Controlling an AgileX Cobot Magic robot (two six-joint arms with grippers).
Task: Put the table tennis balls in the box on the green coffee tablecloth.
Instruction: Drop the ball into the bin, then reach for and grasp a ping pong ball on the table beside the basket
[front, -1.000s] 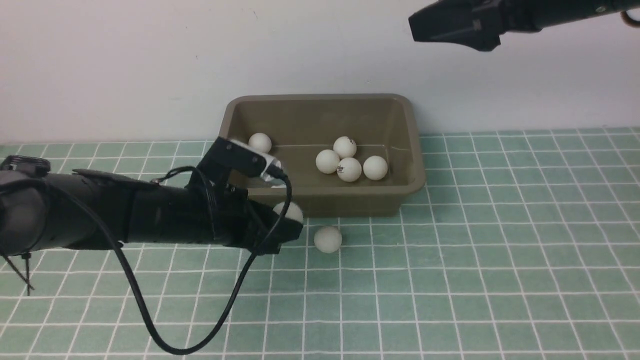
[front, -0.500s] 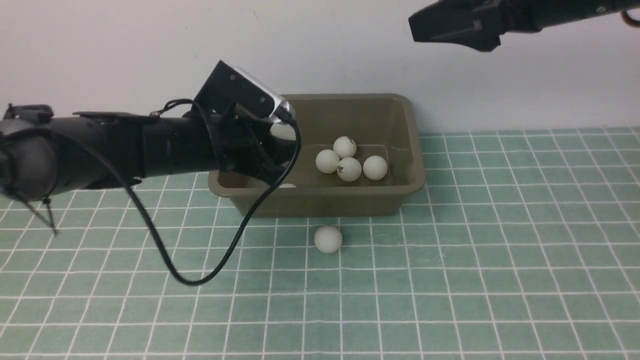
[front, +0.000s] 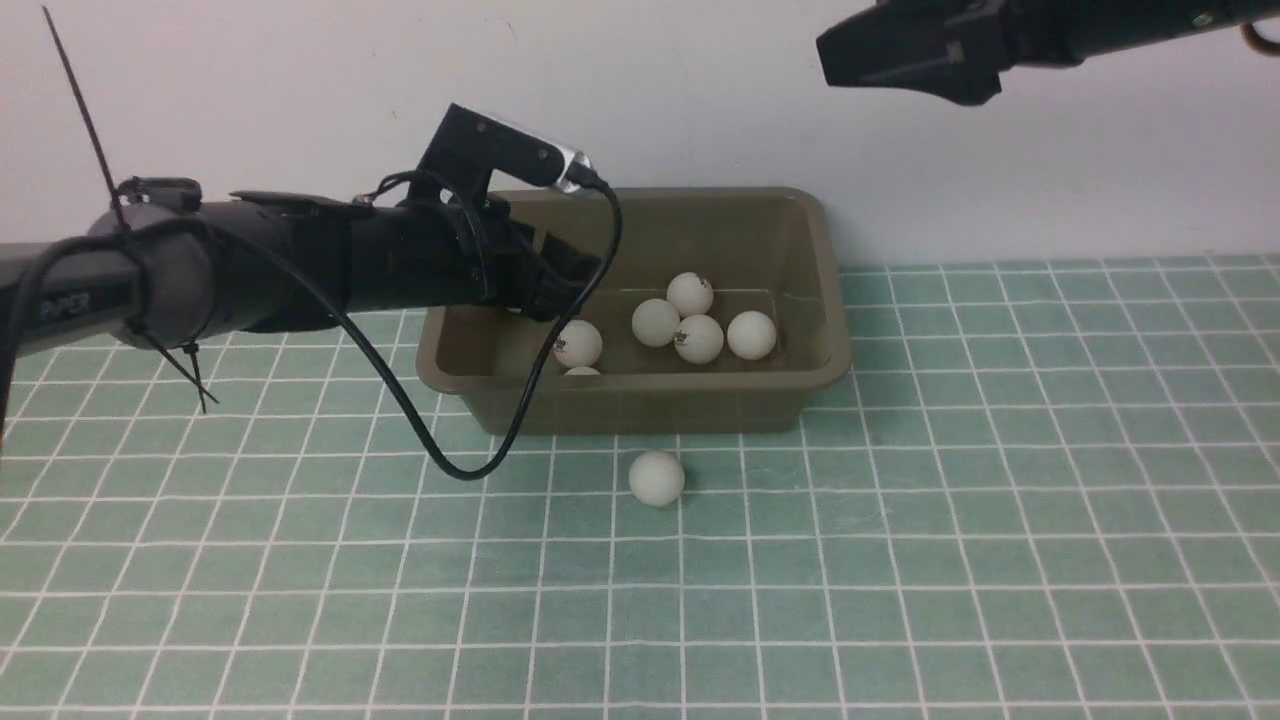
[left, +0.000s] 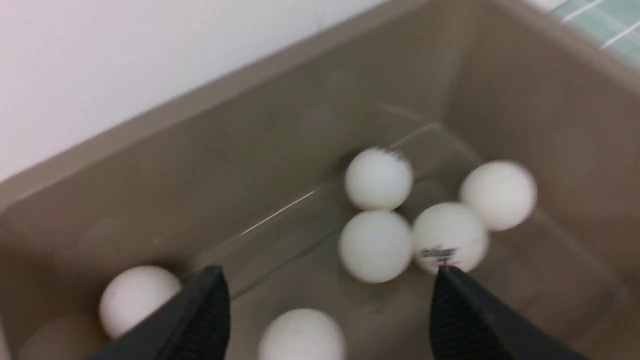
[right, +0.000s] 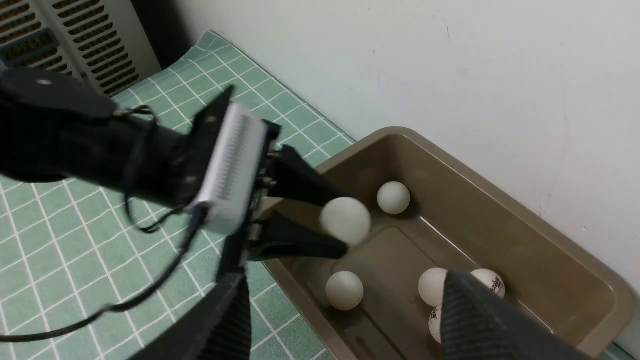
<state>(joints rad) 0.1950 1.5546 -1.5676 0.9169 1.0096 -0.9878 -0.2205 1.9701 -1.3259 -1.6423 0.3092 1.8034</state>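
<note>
A plain white painted wall (front: 300, 120) fills the upper third of the front view from edge to edge. It is matt and bare apart from a few tiny dark specks towards the upper middle. The light on it is soft and even, with only faint shadows. The right wrist camera shows a grey slatted vent panel (right: 75, 45) standing beyond the wall's end, with a dark gap (right: 157, 30) between the two.

A plain white wall (front: 250, 90) fills the background. A grey slatted vent panel (right: 75, 45) stands near it, beside a dark gap.
</note>
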